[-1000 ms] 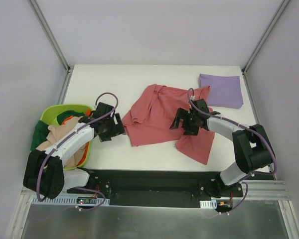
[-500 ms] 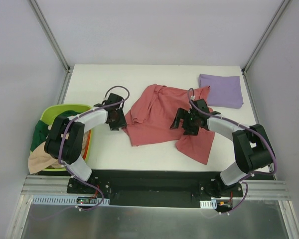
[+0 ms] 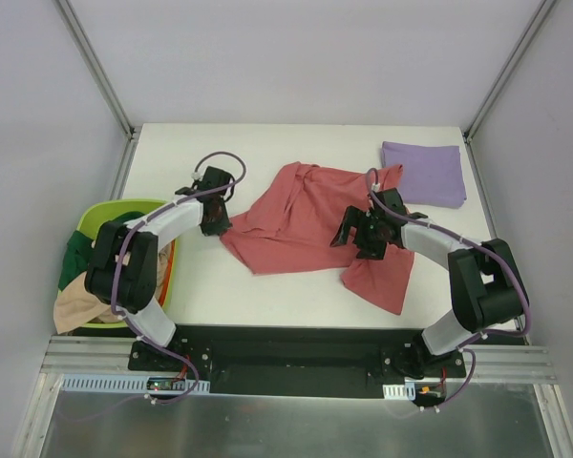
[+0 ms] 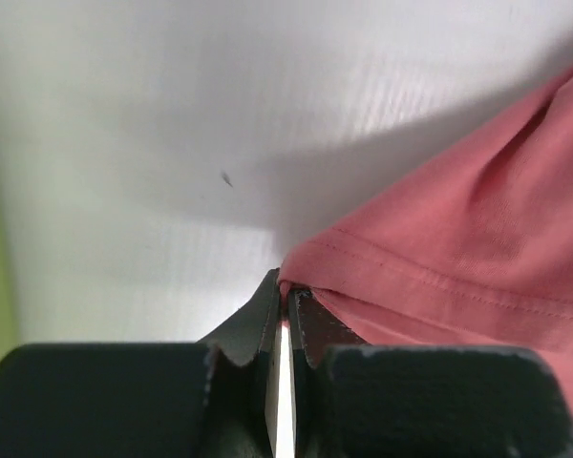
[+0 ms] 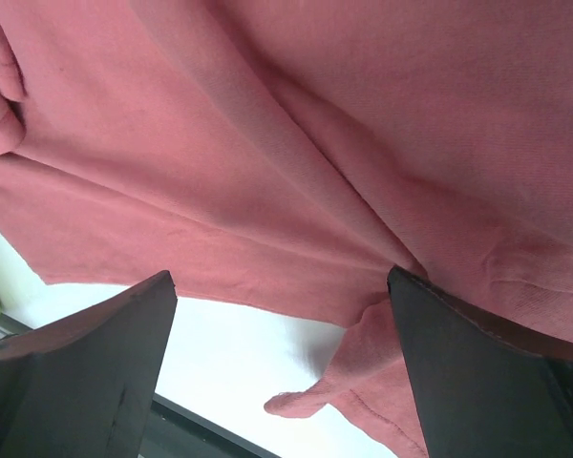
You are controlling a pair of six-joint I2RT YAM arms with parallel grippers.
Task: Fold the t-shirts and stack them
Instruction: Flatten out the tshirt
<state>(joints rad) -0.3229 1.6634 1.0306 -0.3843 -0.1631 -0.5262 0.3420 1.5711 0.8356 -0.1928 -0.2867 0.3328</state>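
A red t-shirt lies crumpled in the middle of the white table. My left gripper is shut on its left hem. The left wrist view shows the closed fingertips pinching the red t-shirt at its stitched edge. My right gripper hovers open over the shirt's right part. In the right wrist view its gripper is spread wide above the red t-shirt, with nothing between the fingers. A folded purple t-shirt rests at the far right corner.
A lime-green basket stands at the table's left edge. It holds a dark green garment and a beige one that spills over its near side. Grey walls enclose the table on the left and right.
My left arm moved a short way to the shirt's left edge, and its gripper closed on the hem, drawing that edge leftward. My right gripper stayed open and shifted slightly.
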